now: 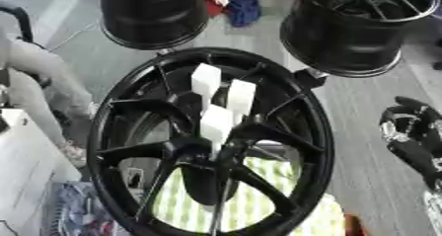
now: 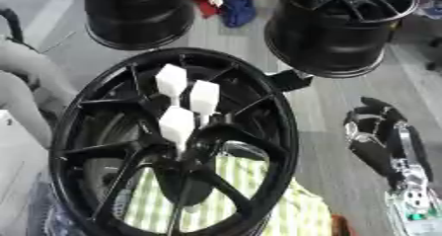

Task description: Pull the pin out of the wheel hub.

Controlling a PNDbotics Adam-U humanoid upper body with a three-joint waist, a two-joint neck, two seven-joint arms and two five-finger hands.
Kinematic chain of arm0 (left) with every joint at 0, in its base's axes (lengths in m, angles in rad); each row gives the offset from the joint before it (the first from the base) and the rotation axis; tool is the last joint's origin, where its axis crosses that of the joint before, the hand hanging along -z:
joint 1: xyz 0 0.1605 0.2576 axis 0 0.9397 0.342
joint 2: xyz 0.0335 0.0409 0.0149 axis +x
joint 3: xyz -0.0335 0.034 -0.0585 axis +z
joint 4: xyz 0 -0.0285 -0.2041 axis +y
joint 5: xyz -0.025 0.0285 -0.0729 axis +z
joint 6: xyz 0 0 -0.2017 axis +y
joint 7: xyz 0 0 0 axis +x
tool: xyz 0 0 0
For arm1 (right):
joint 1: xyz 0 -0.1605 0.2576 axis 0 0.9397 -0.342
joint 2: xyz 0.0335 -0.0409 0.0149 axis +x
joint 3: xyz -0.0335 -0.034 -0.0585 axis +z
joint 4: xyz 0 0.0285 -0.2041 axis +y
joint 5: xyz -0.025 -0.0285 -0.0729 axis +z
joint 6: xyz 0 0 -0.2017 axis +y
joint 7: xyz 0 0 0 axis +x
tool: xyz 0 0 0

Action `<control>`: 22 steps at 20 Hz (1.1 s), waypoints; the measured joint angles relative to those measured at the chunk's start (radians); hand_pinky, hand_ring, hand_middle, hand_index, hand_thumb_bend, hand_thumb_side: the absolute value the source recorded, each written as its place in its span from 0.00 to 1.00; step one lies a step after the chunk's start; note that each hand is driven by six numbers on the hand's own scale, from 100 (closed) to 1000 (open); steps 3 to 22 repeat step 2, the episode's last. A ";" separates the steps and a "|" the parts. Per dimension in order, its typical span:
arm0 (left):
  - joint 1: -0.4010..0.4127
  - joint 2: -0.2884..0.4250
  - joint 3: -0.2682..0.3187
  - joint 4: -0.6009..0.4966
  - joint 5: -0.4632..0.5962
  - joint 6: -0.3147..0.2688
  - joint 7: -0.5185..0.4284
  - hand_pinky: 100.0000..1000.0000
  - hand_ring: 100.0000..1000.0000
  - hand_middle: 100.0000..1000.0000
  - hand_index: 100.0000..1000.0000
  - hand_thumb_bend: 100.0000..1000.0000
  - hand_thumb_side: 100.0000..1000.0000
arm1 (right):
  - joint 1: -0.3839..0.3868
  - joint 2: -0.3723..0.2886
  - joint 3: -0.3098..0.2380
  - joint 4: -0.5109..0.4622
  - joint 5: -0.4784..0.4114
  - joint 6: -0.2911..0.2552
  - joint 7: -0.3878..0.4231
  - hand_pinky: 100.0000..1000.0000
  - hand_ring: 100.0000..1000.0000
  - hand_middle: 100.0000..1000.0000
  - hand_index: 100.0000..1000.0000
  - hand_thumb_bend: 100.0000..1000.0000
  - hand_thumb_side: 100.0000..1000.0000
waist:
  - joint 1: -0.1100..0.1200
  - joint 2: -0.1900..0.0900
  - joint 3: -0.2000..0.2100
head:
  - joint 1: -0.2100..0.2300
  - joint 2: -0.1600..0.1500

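Note:
A large black wheel hub (image 1: 298, 106) stands tilted in the middle of the view, its spokes meeting at a dark centre (image 1: 200, 151). Three white block-shaped pins rise from around that centre: one at the upper left (image 1: 205, 79), one to its right (image 1: 240, 96), and a lower one (image 1: 216, 124). Their thin stems run down toward the spokes. My right hand (image 2: 376, 131), black with silver parts, hangs to the right of the wheel, apart from its rim, with relaxed fingers and nothing in it. My left hand does not show.
Two more black wheels stand behind, one at the back left (image 1: 147, 18) and one at the back right (image 1: 349, 32). Red and blue cloth (image 1: 240, 5) lies between them. A green-checked cloth (image 1: 268, 200) lies under the big wheel. A white surface (image 1: 21, 176) is at the left.

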 measured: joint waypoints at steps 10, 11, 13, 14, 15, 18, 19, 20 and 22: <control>0.000 -0.011 -0.007 0.000 -0.002 0.001 -0.012 0.59 0.54 0.60 0.75 0.28 0.20 | 0.000 0.000 0.000 0.000 0.000 0.000 0.000 0.64 0.55 0.61 0.77 0.07 0.12 | -0.001 0.000 0.001 | -0.001 0.000; 0.000 -0.011 -0.007 0.000 -0.002 0.001 -0.012 0.59 0.54 0.60 0.75 0.28 0.20 | 0.000 0.000 0.000 0.000 0.000 0.000 0.000 0.64 0.55 0.61 0.77 0.07 0.12 | -0.001 0.000 0.001 | -0.001 0.000; 0.000 -0.011 -0.007 0.000 -0.002 0.001 -0.012 0.59 0.54 0.60 0.75 0.28 0.20 | 0.000 0.000 0.000 0.000 0.000 0.000 0.000 0.64 0.55 0.61 0.77 0.07 0.12 | -0.001 0.000 0.001 | -0.001 0.000; 0.000 -0.011 -0.007 0.000 -0.002 0.001 -0.012 0.59 0.54 0.60 0.75 0.28 0.20 | 0.000 0.000 0.000 0.000 0.000 0.000 0.000 0.64 0.55 0.61 0.77 0.07 0.12 | -0.001 0.000 0.001 | -0.001 0.000; 0.000 -0.011 -0.007 0.000 -0.002 0.001 -0.012 0.59 0.54 0.60 0.75 0.28 0.20 | 0.000 0.000 0.000 0.000 0.000 0.000 0.000 0.64 0.55 0.61 0.77 0.07 0.12 | -0.001 0.000 0.001 | -0.001 0.000; 0.000 -0.011 -0.007 0.000 -0.002 0.001 -0.012 0.59 0.54 0.60 0.75 0.28 0.20 | 0.000 0.000 0.000 0.000 0.000 0.000 0.000 0.64 0.55 0.61 0.77 0.07 0.12 | -0.001 0.000 0.001 | -0.001 0.000; 0.000 -0.011 -0.007 0.000 -0.002 0.001 -0.012 0.59 0.54 0.60 0.75 0.28 0.20 | 0.000 0.000 0.000 0.000 0.000 0.000 0.000 0.64 0.55 0.61 0.77 0.07 0.12 | -0.001 0.000 0.001 | -0.001 0.000; 0.000 -0.011 -0.007 0.000 -0.002 0.001 -0.012 0.59 0.54 0.60 0.75 0.28 0.20 | 0.000 0.000 0.000 0.000 0.000 0.000 0.000 0.64 0.55 0.61 0.77 0.07 0.12 | -0.001 0.000 0.001 | -0.001 0.000; 0.000 -0.011 -0.007 0.000 -0.002 0.001 -0.012 0.59 0.54 0.60 0.75 0.28 0.20 | 0.000 0.000 0.000 0.000 0.000 0.000 0.000 0.64 0.55 0.61 0.77 0.07 0.12 | -0.001 0.000 0.001 | -0.001 0.000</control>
